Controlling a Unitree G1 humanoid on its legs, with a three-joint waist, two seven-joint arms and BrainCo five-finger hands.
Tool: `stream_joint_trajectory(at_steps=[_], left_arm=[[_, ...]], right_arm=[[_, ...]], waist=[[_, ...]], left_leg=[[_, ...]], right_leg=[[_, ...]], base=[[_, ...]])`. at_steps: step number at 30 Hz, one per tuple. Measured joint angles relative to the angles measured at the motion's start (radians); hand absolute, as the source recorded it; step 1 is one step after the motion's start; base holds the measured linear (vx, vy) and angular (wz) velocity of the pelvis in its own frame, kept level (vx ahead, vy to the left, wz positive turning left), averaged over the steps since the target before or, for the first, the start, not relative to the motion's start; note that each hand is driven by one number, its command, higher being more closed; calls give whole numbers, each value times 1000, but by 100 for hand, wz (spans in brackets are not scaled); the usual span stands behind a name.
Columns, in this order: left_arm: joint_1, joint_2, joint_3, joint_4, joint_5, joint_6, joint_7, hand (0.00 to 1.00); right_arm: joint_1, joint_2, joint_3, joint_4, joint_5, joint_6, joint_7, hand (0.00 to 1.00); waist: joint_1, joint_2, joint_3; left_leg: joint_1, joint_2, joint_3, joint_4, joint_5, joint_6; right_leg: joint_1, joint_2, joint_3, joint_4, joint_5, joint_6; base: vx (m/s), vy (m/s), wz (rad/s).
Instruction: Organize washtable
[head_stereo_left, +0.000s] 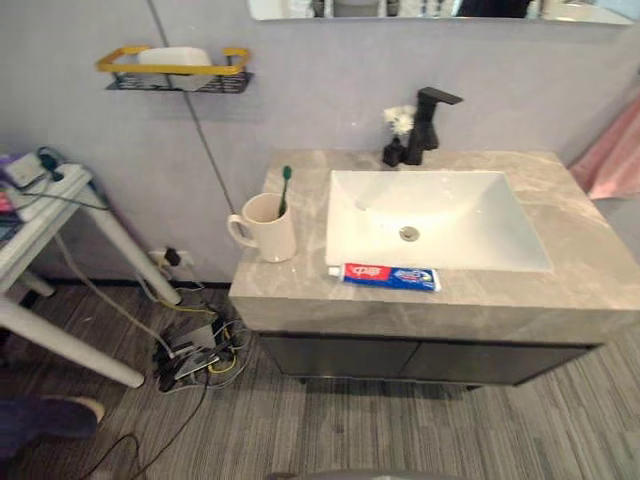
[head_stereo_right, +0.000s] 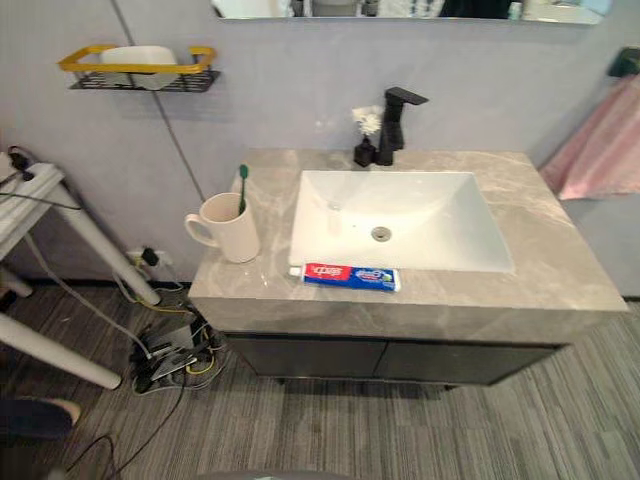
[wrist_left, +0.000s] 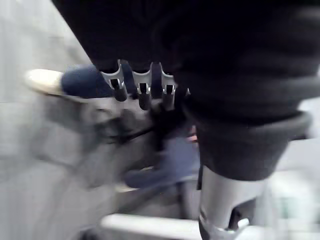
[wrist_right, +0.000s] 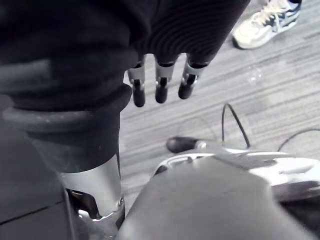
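Washtable (head_stereo_left: 300, 292): a grey stone top in the middle of the frame, with dark doors under it
Sink (head_stereo_left: 470, 222): white and square, set in the top, a bit to the right of the middle
Cup (head_stereo_left: 268, 232): cream with a handle, standing up on the left part of the top, near the sink but not touching it
Toothbrush (head_stereo_left: 285, 190): green, standing in the cup and leaning to the right
Toothpaste (head_stereo_left: 390, 277): a red, white and blue tube lying flat on the front edge of the top, just below the sink
Tap (head_stereo_left: 428, 122): black, at the back of the sink, with a small dark bottle (head_stereo_left: 393, 153) just to its left
Shelf (head_stereo_left: 178, 72): a yellow and black rack on the wall, upper left of the frame, with something white in it
Towel (head_stereo_left: 612, 160): pink, at the right edge
Left hand (wrist_left: 142, 91): fingers hang loose and fairly straight, with nothing in them
Right hand (wrist_right: 160, 86): fingers hang loose over the grey floor, with nothing in them
Shoe (wrist_right: 262, 22): a person's white shoe on the floor, well past the right hand
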Motion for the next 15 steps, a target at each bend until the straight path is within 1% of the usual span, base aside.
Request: stream_joint_trajectory(at_steps=[1, 2, 3, 4, 5, 6, 7, 8, 9, 10, 11, 12, 13, 14, 15], left_arm=[[-6, 9, 18, -80, 17, -6, 25, 0], [-8, 22, 55, -207, 52, -13, 71, 0], [-18, 28, 88, -335, 83, -18, 120, 0], [-31, 28, 94, -391, 97, -19, 144, 0], [-64, 26, 88, -495, 121, -16, 180, 0], [-92, 24, 50, -593, 158, -16, 212, 0], [-104, 24, 28, -645, 173, -16, 218, 0], [-119, 27, -33, -733, 206, -18, 223, 0], [-126, 31, -68, -770, 221, -21, 223, 0], [-149, 43, -146, -843, 245, -24, 221, 0], [-167, 64, -225, -910, 261, -28, 213, 0], [-179, 78, -266, -939, 270, -33, 209, 0], [-201, 109, -347, -991, 282, -43, 199, 0], [-225, 140, -432, -1033, 283, -53, 173, 0], [-242, 157, -503, -1059, 285, -61, 148, 0]], right_arm=[[-1, 0, 0, -2, -6, 0, 0, 0], [-2, 0, 1, -11, -16, -1, 1, 0], [-1, 0, 4, -31, -21, -2, 2, 0], [2, 0, 5, -35, -21, -2, 6, 0], [5, 0, 4, -41, -22, -1, 11, 0], [5, 0, 5, -57, -23, 2, 12, 0], [8, 1, 6, -65, -24, 2, 12, 0], [18, 3, 7, -80, -25, 3, 12, 0], [19, 4, 7, -87, -25, 3, 12, 0], [25, 9, 8, -105, -25, 5, 12, 0], [25, 12, 10, -121, -25, 5, 12, 0], [25, 13, 14, -127, -25, 5, 12, 0], [25, 15, 28, -142, -25, 5, 13, 0], [24, 16, 45, -157, -25, 5, 13, 0], [19, 16, 51, -159, -25, 5, 15, 0]], waist=[[3, 1, -2], [4, 7, -13], [3, 6, -22], [3, 10, -25], [4, 22, -26], [4, 25, -28], [5, 27, -27], [5, 30, -26], [4, 33, -25], [2, 37, -26], [0, 36, -27], [0, 40, -24], [0, 34, -28], [-1, 38, -27], [-3, 34, -30]], left_leg=[[1, 0, -6, 4, 0, 0], [1, 0, -10, 7, 0, 0], [3, -1, -21, 12, 0, 0], [2, -3, -30, 15, 0, -1], [0, -4, -40, 17, -1, 0], [-2, -5, -59, 18, -2, 0], [-2, -7, -67, 19, -1, 0], [-5, -10, -86, 25, -1, 0], [-12, -11, -93, 31, -2, 0], [-24, -15, -112, 39, -2, 1], [-25, -16, -115, 39, -1, 1], [-25, -16, -117, 40, -1, 1], [-23, -16, -119, 45, -1, 1], [-22, -16, -119, 49, -1, 1], [-22, -17, -119, 52, -1, 1]], right_leg=[[2, -1, 0, 4, -3, 3], [3, -2, 0, 11, -5, 3], [16, -3, -2, 13, -5, 3], [20, -5, -6, 13, -5, 3], [22, -7, -19, 13, -5, 3], [37, -8, -37, 13, -8, 3], [41, -9, -47, 14, -9, 2], [54, -10, -60, 14, -12, 3], [54, -11, -69, 15, -13, 2], [61, -13, -86, 19, -20, 0], [61, -14, -95, 27, -23, 0], [61, -14, -97, 30, -24, 1], [62, -14, -98, 32, -24, 1], [62, -15, -98, 33, -24, 2], [62, -15, -97, 33, -23, 2]], base=[[47, 10, 15], [45, 12, 10], [37, 13, 14], [4, 11, 22], [-30, 1, 34], [-69, -9, 37], [-76, -17, 42], [-64, -14, 32], [-96, -18, 43], [-108, -15, 37], [-108, -15, 32], [-72, -4, 14], [-36, 3, 4], [-44, 3, 0], [-24, 5, -4]])
